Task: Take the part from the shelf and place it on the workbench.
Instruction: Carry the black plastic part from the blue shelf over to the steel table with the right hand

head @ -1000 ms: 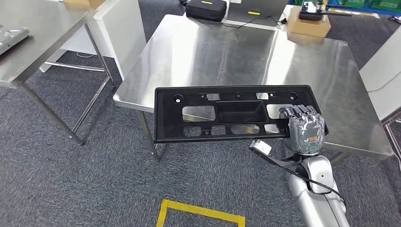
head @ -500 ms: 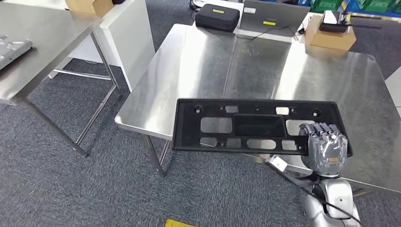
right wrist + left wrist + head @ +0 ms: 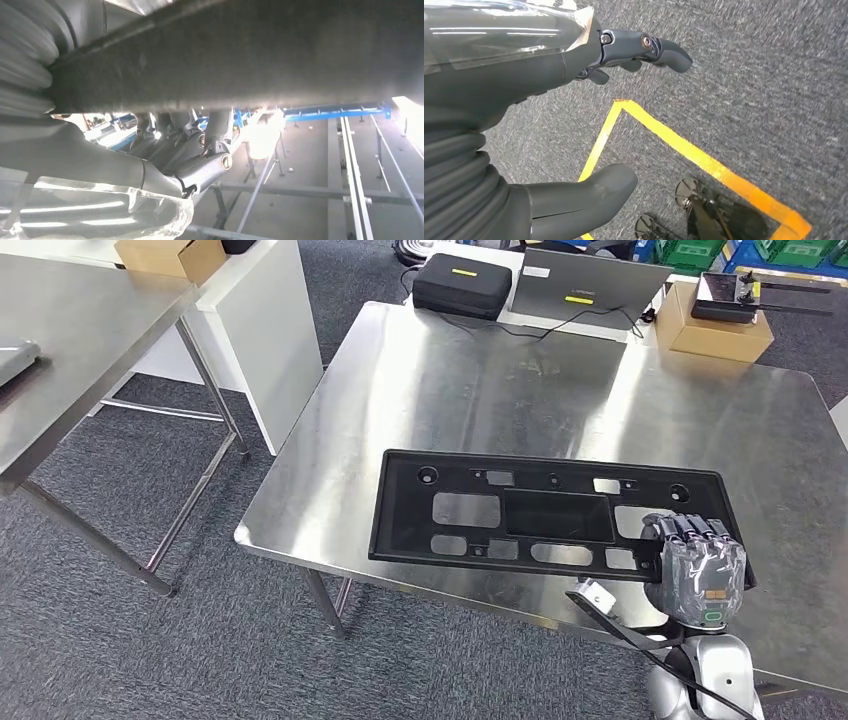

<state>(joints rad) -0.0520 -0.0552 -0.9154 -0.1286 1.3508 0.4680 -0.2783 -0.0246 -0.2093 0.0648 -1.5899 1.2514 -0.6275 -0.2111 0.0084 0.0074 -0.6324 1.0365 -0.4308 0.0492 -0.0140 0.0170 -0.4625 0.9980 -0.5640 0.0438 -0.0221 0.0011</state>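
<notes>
While the right hand [image 3: 696, 572] grips one black part [image 3: 545, 517] by its right end, fingers curled over the edge, the part sits over the near side of the bench [image 3: 500, 380]. The left hand [image 3: 549, 125] hangs over the floor, fingers apart, holding nothing.

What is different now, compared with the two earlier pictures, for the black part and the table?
The robot stepped closer, so the whole view shifted. The black part went from overhanging the steel workbench's near edge to lying wholly over its top. The right hand grips the part's end as before.
</notes>
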